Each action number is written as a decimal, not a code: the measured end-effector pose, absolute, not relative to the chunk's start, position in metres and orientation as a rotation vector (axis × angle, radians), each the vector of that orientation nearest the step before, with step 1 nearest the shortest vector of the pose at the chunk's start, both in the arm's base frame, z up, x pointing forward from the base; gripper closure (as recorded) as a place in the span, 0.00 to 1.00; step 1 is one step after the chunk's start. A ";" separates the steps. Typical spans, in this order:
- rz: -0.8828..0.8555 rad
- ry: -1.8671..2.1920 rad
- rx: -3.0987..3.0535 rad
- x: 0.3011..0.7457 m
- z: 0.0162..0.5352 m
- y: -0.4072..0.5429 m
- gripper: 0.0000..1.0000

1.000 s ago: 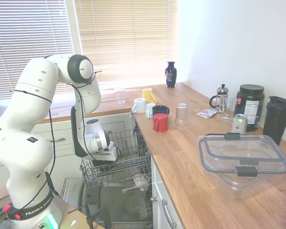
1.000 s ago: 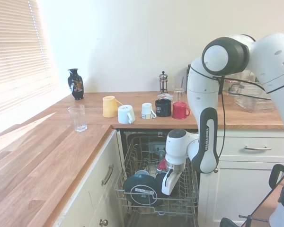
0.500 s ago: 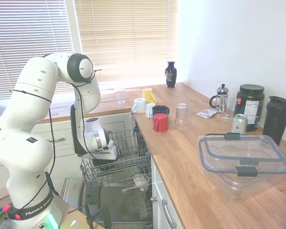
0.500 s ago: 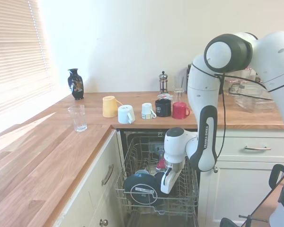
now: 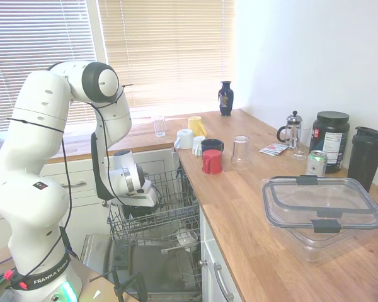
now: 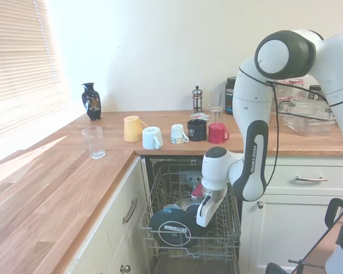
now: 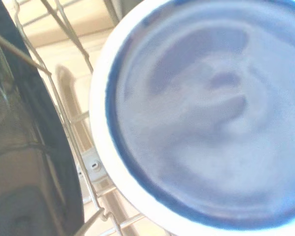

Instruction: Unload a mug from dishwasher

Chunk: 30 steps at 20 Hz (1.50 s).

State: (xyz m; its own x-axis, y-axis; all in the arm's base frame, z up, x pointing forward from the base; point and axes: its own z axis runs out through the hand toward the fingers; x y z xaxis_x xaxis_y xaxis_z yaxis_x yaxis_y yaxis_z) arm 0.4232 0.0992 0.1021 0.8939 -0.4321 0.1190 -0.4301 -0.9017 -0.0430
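Note:
The dishwasher (image 5: pixel 152 269) stands open under the counter with its grey wire rack (image 6: pixel 161 191) pulled out. In the second exterior view my gripper (image 6: pixel 200 214) points down into the rack's right half. The dark navy mug (image 6: pixel 191 209) sits right against its white finger (image 6: pixel 203 211), and the gripper looks shut on it, a little above the rack floor. The wrist view is filled by the mug's round blue face with a pale rim (image 7: pixel 211 113), very close. In the first exterior view the hand (image 5: pixel 133 189) hides both the fingers and the mug.
A large black round item (image 6: pixel 170 227) stands in the rack just left of the mug. On the counter above are a red mug (image 6: pixel 218 133), another dark mug (image 6: pixel 196 130), white (image 6: pixel 178 133), pale blue (image 6: pixel 151 138) and yellow (image 6: pixel 131 128) mugs, and a glass (image 6: pixel 94 142).
The hand has risen slightly and shifted a little away from the black round item. The dark mug has come up with it.

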 end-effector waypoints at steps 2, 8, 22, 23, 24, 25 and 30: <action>-0.201 0.715 -3.031 0.423 0.108 0.098 1.00; -0.210 0.786 -3.002 0.421 0.127 0.088 1.00; -0.258 0.947 -2.918 0.447 0.172 0.072 1.00; -0.262 0.940 -2.917 0.449 0.176 0.071 1.00; -0.269 0.953 -2.908 0.451 0.181 0.071 1.00; -0.272 0.961 -2.896 0.454 0.187 0.070 1.00; -0.334 1.005 -2.900 0.460 0.223 0.048 1.00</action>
State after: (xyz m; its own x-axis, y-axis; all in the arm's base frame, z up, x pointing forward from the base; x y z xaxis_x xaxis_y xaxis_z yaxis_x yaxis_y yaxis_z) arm 0.4602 0.0485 0.2229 0.7649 -0.6168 0.1855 -0.6051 -0.7868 -0.1213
